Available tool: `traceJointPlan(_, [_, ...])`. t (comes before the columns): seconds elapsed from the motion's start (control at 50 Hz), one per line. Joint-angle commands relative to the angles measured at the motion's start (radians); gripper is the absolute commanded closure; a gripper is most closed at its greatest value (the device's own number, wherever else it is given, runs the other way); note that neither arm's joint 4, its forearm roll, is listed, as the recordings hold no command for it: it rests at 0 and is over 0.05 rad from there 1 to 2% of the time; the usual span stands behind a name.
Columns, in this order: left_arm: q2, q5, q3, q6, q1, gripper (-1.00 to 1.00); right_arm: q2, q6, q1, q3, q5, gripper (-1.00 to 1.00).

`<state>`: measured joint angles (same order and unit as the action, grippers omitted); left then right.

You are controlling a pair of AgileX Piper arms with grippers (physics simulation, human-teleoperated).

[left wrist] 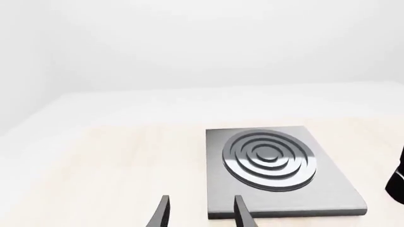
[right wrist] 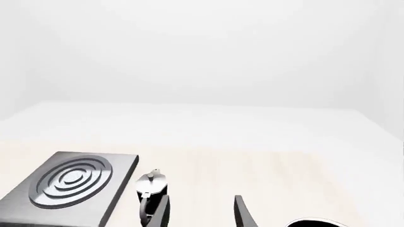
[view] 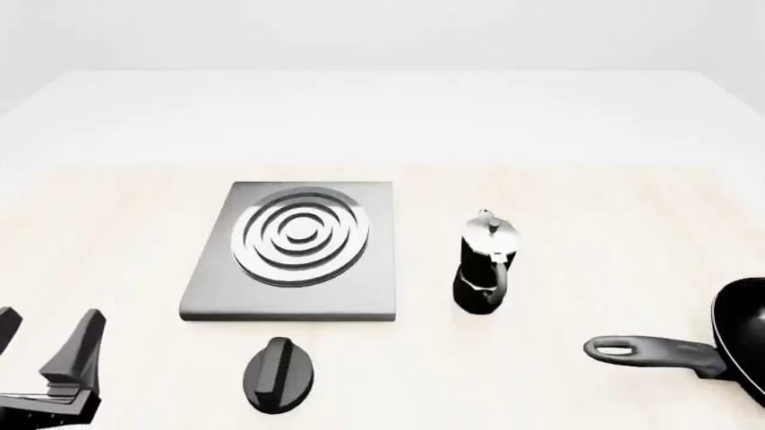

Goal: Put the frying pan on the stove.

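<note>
- Presently, item one: the round black frying pan [view: 739,339] with long dark grey loop-ended handle lay at the table's near right edge, partly cut off by the front view, well apart from its destination.
- Item two: the flat square grey metal stove [view: 294,253] with raised silver rings sat left of centre, bare.
- Item three: a black-and-silver moka pot [view: 483,265] stood between stove and pan.
- Item four: a small black oval knob [view: 281,374] lay just before the stove.
- Left gripper [left wrist: 202,213]: fingers parted, holding nothing.
- Right gripper [right wrist: 202,213]: fingers parted, holding nothing.
- Progress: none apparent; grasping, carrying and setting down all remained.
</note>
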<state>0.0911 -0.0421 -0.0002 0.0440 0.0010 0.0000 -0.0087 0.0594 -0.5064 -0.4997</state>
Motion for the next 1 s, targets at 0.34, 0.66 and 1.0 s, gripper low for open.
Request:
traceJointPlan(0.34, [0.002,0.006,0.0,-0.033,0.002,-1.0,0.0,0.061,-0.042,-0.723,-0.72,-1.0])
traceJointPlan(0.66, [-0.056,0.049,-0.003,-0.031,0.014,-1.0,0.0,0.083,-0.07,-0.747,-0.72,-1.0])
traceJointPlan(1.0, [0.093,-0.053,-0.052,-0.003,-0.07,-1.0,0.0,0.104,-0.08,-0.781,-0.72,-1.0])
